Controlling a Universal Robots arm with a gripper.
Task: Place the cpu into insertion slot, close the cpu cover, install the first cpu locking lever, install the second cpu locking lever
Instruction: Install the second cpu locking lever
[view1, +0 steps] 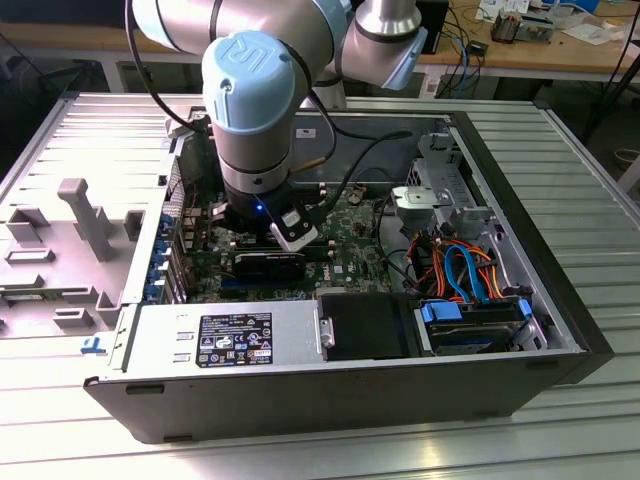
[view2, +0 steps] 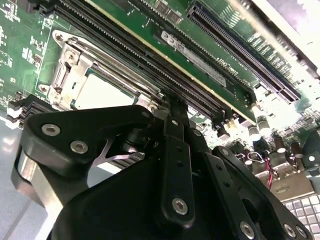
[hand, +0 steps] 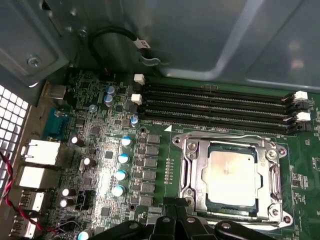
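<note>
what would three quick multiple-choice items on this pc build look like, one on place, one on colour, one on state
1. Where does the cpu lie?
A. in the insertion slot
B. on the power supply
C. beside the case on the bench

2. What colour are the latches at the ends of the memory slots?
A. red
B. white
C. yellow

3. How does the cpu cover stand?
A. tilted upright off the socket
B. removed and set on the drive bay
C. folded down flat round the chip

Key: 1 A, the silver chip sits inside the insertion slot in both wrist views. 2 B, the first wrist view shows white tabs at both slot ends. 3 C, the metal frame lies flat with the chip showing through its window, and the claw is just beside its edge.
</note>
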